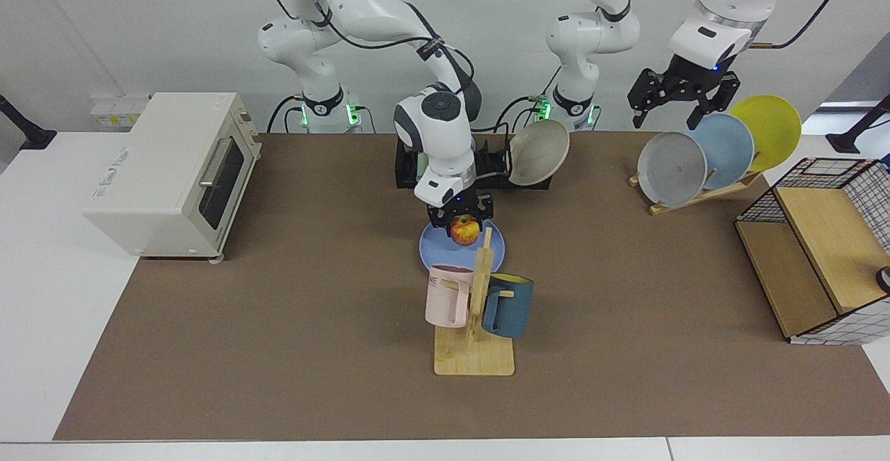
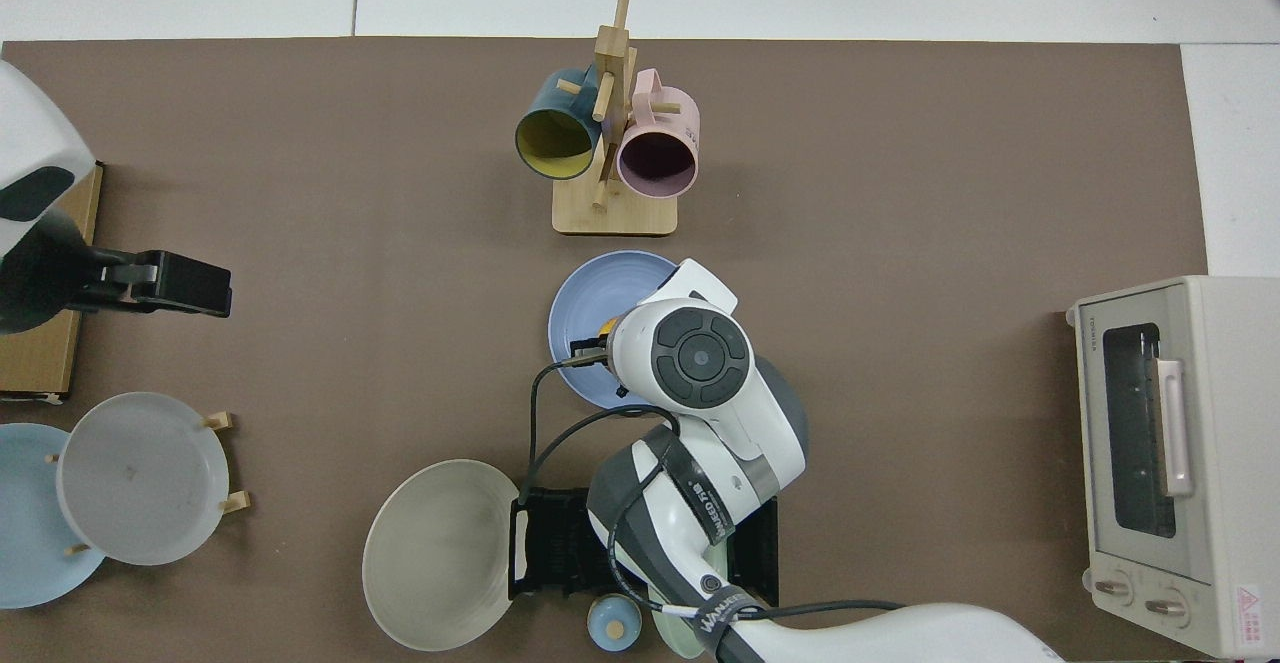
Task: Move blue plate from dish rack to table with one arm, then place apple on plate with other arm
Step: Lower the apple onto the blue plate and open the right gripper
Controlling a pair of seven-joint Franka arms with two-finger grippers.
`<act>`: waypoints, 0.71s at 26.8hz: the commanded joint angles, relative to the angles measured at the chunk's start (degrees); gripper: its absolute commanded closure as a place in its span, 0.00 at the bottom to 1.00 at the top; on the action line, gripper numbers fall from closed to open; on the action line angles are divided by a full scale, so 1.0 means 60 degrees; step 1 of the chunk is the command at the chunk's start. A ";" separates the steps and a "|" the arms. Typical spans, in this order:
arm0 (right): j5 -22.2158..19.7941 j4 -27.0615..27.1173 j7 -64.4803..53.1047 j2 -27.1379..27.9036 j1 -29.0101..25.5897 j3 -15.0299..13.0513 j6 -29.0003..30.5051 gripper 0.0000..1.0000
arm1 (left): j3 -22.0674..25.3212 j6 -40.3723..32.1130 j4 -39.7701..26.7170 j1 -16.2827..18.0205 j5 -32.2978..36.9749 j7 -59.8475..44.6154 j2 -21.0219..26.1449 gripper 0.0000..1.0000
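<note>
Item: your right gripper was clamped on the small red-and-yellow apple, held low over the round cornflower-blue plate. That plate lay flat on the brown felt-like mat of the table, between the low black slotted dish rack and the wooden mug stand. Item: your left gripper waited above the slanted light-wood plate rack, fingers spread, holding nothing.
</note>
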 commanded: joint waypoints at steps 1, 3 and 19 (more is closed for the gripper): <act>-0.0043 -0.0037 -0.0564 0.0126 -0.0136 0.0066 0.0255 0.84 | 0.0077 -0.0188 0.0096 -0.0095 0.0226 -0.0003 -0.0041 0.00; -0.0043 -0.0080 -0.0638 0.0112 -0.0166 0.0066 0.0211 0.74 | 0.0077 -0.0188 0.0096 -0.0095 0.0226 -0.0003 -0.0041 0.00; -0.0190 0.0095 -0.1444 0.0214 -0.0166 -0.0022 0.0212 0.01 | 0.0077 -0.0173 0.0096 -0.0095 0.0226 -0.0003 -0.0041 0.00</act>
